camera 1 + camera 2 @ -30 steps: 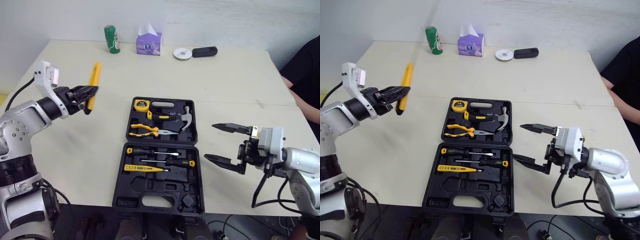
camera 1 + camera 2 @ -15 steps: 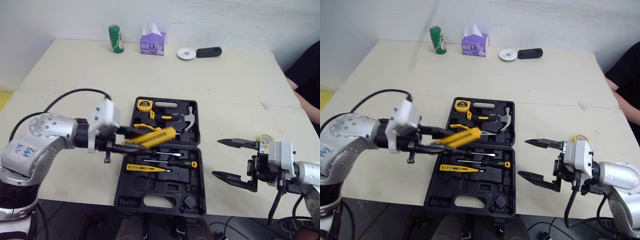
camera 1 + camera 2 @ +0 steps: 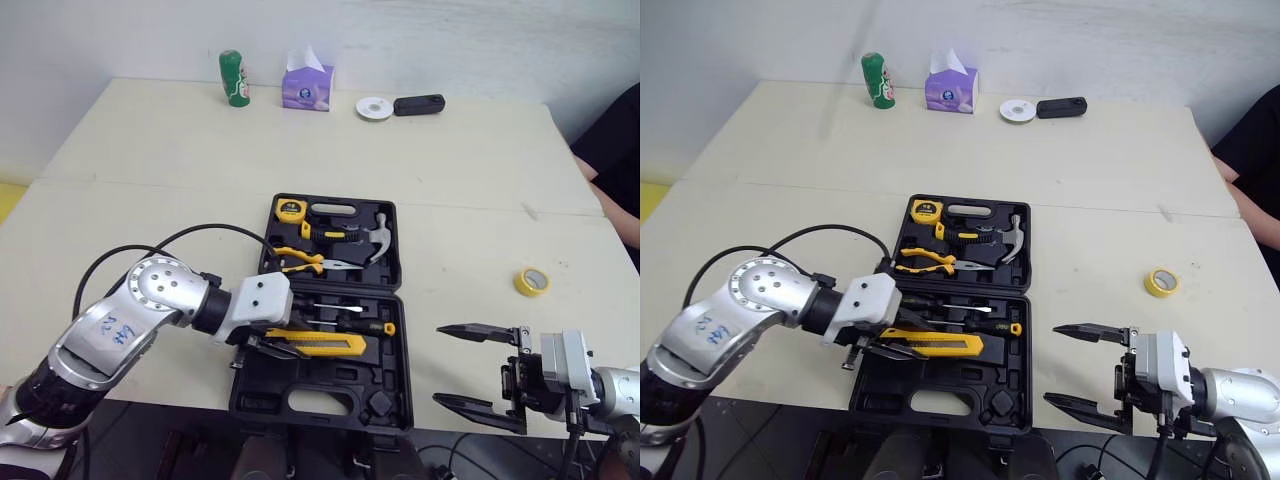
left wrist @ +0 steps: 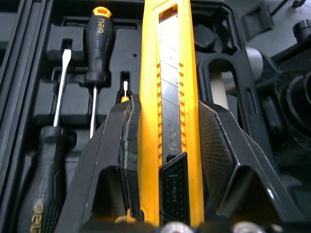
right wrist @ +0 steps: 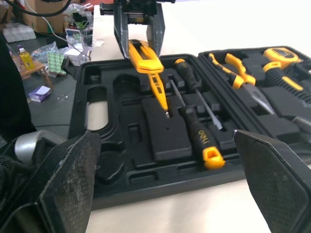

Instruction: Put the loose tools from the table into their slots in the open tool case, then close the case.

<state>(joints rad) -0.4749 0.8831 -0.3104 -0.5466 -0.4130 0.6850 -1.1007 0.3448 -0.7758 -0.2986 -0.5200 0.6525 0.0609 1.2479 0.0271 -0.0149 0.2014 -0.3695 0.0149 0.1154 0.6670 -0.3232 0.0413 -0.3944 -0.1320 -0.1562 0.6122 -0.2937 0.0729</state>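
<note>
Left arm at the tool case, yellow knife in its grip

The left gripper [image 4: 167, 106] is clamped on the long yellow snap-blade utility knife [image 3: 325, 346], its black fingers pressing both sides of the handle. The knife sits low across the near half of the open black plastic tool case [image 3: 395, 390], just beside the black-and-yellow screwdrivers [image 3: 350, 326]. The right gripper [image 3: 440, 364] hangs at the beige table's [image 3: 150, 180] near edge, fingers spread, grasping nothing. A yellow tape roll [image 3: 531, 281] lies on the table, well right of the case.
</note>
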